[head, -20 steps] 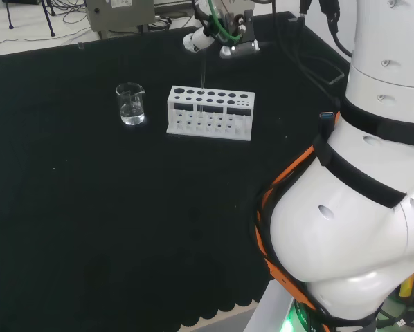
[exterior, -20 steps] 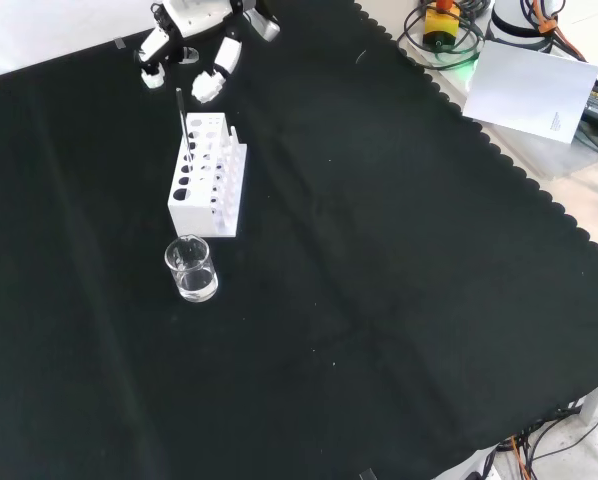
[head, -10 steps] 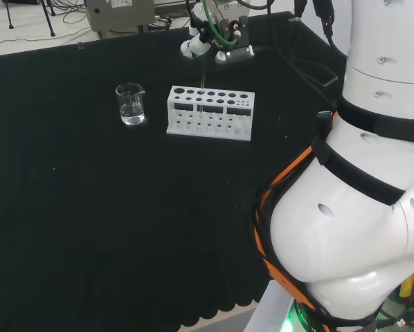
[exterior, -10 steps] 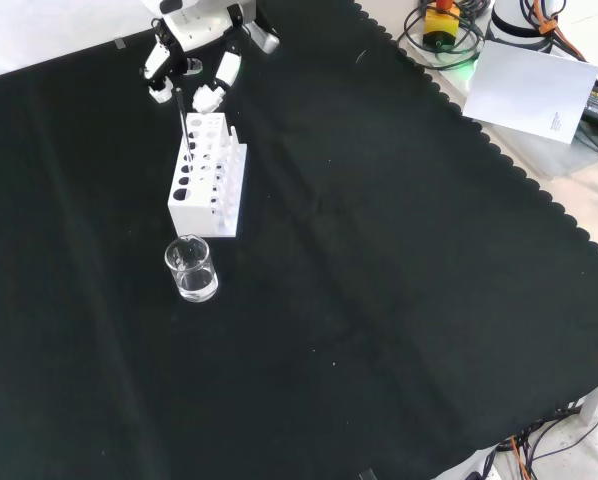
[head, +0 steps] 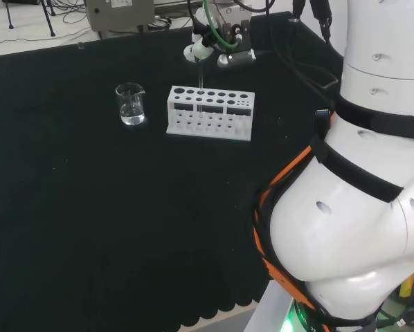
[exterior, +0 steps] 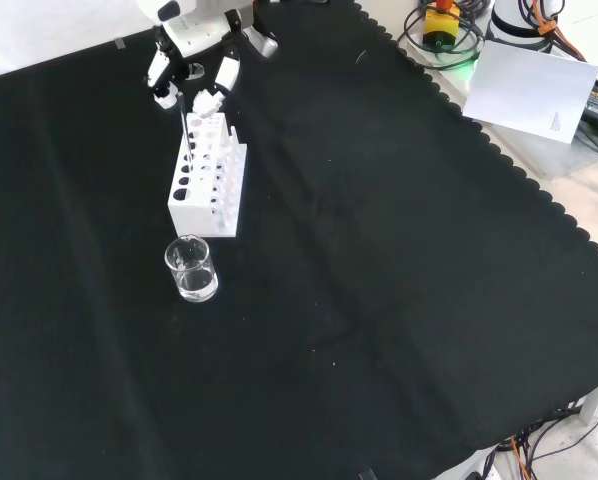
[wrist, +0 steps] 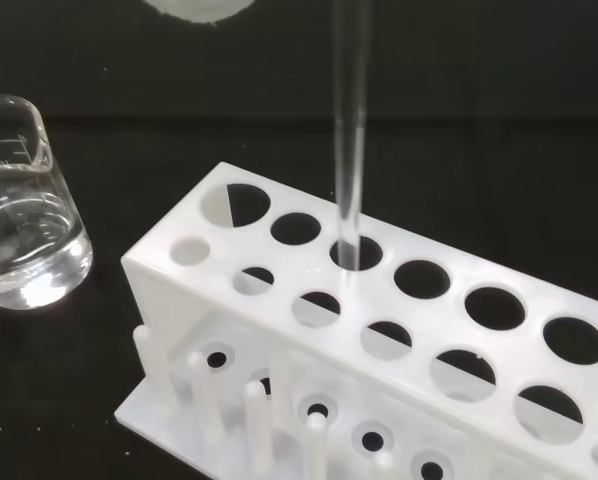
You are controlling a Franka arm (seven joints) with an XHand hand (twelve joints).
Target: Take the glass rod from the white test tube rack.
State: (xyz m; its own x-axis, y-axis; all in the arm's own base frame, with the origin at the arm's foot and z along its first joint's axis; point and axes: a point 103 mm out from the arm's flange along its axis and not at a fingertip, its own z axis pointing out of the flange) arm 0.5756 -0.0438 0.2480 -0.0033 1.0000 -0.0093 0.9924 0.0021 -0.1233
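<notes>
Now, line by line:

Glass rod: the glass rod point(wrist: 350, 150) is standing upright in a hole of the back row of the white test tube rack point(wrist: 399, 330), third from the beaker end in the wrist view, with its lower end sitting inside that hole.

Hand: the hand point(exterior: 194, 45) is hovering just above the far end of the rack in the front view, its fingertips point(head: 196, 52) closing in around the top of the rod; whether they are already pinching it I cannot tell, since no view is showing contact clearly.

Step in hand: judging by the rod sitting in its hole, the robot is getting its hold before the lift.

Risk, tilt: if the hand is pulling at an angle instead of straight up, the rod is likely to bind against the hole's rim and drag or tip the rack.

Risk, slip: smooth glass held only at its tip is apt to slide between the fingers and drop back.

Risk, neighbour: the glass beaker point(head: 130, 104), holding clear liquid, is standing near the rack's end, so a shoved rack could be knocking it.

Risk, exit: swinging sideways before the lower end is clearing the hole could be snapping the rod.
</notes>
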